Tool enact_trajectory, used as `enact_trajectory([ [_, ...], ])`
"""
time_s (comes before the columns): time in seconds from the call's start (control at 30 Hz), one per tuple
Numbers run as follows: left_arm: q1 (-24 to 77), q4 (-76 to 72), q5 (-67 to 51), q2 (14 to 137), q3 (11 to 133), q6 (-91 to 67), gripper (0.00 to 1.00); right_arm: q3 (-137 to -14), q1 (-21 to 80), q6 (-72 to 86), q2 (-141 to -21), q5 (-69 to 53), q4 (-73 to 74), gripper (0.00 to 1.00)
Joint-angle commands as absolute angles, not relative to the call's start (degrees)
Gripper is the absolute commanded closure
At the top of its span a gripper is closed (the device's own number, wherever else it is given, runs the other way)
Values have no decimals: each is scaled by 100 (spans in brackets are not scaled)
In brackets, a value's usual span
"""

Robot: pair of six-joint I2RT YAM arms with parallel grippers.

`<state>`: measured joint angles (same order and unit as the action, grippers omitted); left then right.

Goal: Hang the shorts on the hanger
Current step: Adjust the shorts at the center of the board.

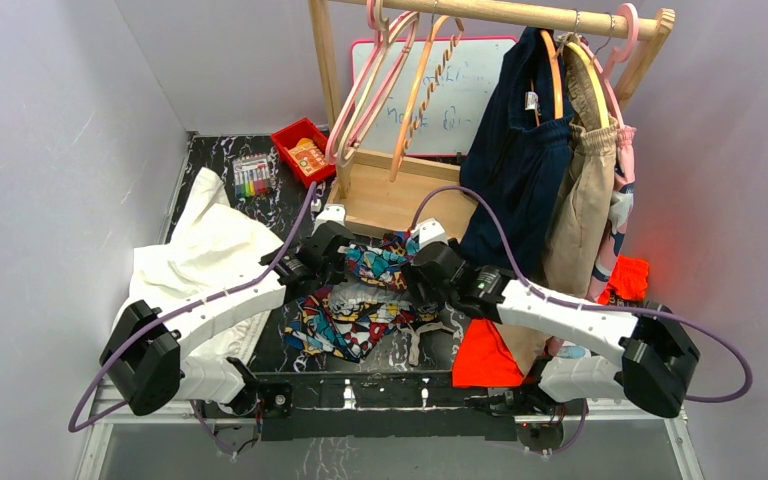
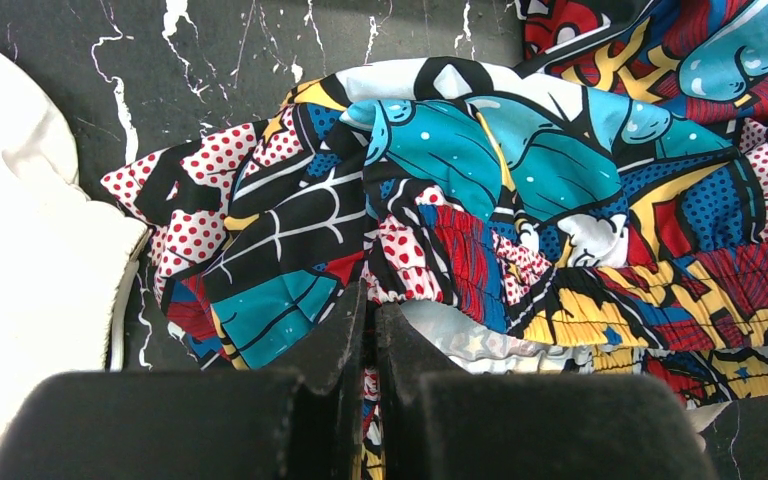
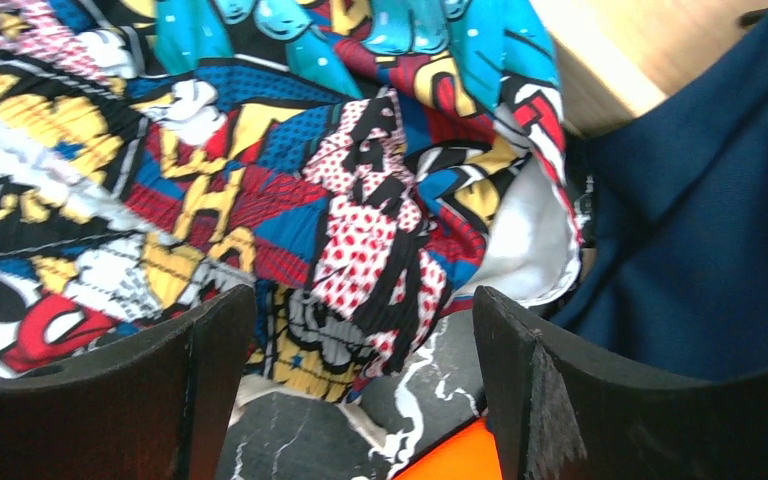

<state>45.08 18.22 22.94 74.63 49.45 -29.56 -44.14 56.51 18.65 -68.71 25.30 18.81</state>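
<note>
Shorts (image 1: 355,310) lie crumpled on the black marbled table (image 1: 215,160), between the two arms and just in front of the wooden rack base (image 1: 400,195).

Check the left gripper (image 2: 370,340): its jaws are pressed together, and printed fabric shows in the seam between them. You can read this as a pinch on a fold near the elastic waistband, though the view there is tight. The white cloth (image 2: 20,260) lies just beside that edge of the shorts.

Check the right gripper (image 3: 360,390): its fingers (image 3: 210,390) stand wide apart over the opposite end of the shorts, gripping nothing. The dark navy garment (image 3: 700,200) hangs close on its outer side.

The hanger (image 1: 438,75) hangs on the rack rail (image 1: 490,12) — apart from the shorts, beside the pink hangers (image 1: 365,90).
</note>
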Motion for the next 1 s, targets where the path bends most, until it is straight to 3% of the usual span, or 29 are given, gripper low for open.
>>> enact_trajectory([
  [0.0,4477,1881,2355,7324,5111,-2918,100,-4838,5695,1634,-7216,3342,2069,14],
  [0.17,4478,1879,2253,7246,5057,-2940,100,-4935,5695,1460,-7595,3473,1908,26],
  [0.4,4482,2009,2080,6898,5007,-2970,99,-4980,5694,1574,-7673,3568,1715,72],
  [0.47,4474,2109,2002,6711,4974,-3013,85,-4924,5683,1666,-7560,3559,1651,85],
  [0.53,4478,2200,1896,6480,4906,-3103,63,-4893,5643,1806,-7482,3478,1635,99],
  [0.6,4482,2289,1767,6214,4763,-3222,40,-4887,5594,1968,-7427,3408,1640,100],
  [0.67,4480,2402,1664,5970,4648,-3412,28,-4887,5534,2111,-7391,3327,1656,100],
  [0.8,4480,2764,1480,5646,4509,-3796,18,-4887,5347,2370,-7299,3089,1671,100],
  [0.97,4480,3152,1258,5556,4409,-4248,15,-4882,5039,2513,-7239,2708,1640,100],
])
